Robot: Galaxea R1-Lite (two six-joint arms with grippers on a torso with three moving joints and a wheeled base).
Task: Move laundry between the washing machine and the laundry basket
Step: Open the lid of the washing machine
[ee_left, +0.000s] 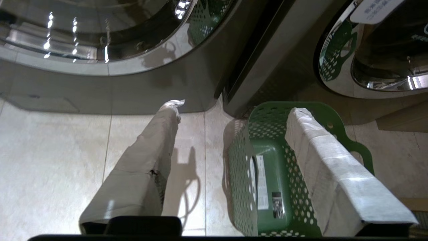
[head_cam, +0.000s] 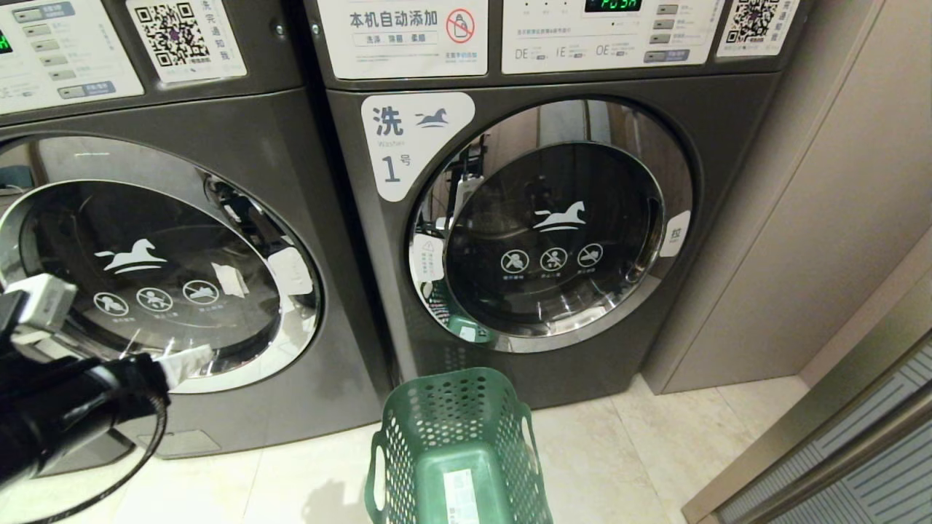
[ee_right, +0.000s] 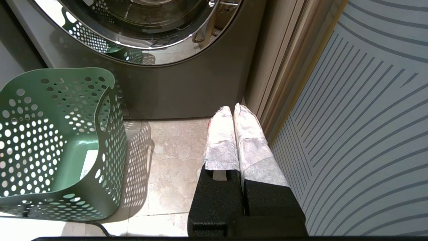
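Hovering with fingers apart, left hand (ee_left: 234,113) hangs above dark green perforated plastic basket (ee_left: 240,167); right hand (ee_right: 233,112) fingers together beside it.

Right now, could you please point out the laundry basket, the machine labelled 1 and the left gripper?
laundry basket (head_cam: 429,407): head view, perforated left wall.
machine labelled 1 (head_cam: 728,124): head view, grey front panel.
left gripper (ee_left: 234,115): left wrist view, midway between fingertips.

Warm indoor light, fairly bright, from overhead. Strong glare streaks on chrome door ring (ee_left: 100,63) at 11 o'clock in left wrist view; mirror reflections on door glass (head_cam: 553,233) in head view. Soft shadows on floor tiles (ee_left: 187,174) beside laundry basket (ee_right: 57,144); dotted light through its holes. Overexposed wrapped fingers (ee_right: 222,134) in right wrist view. Slight blur on near arm (head_cam: 65,415) at 8 o'clock. Wide-angle bending at edges.
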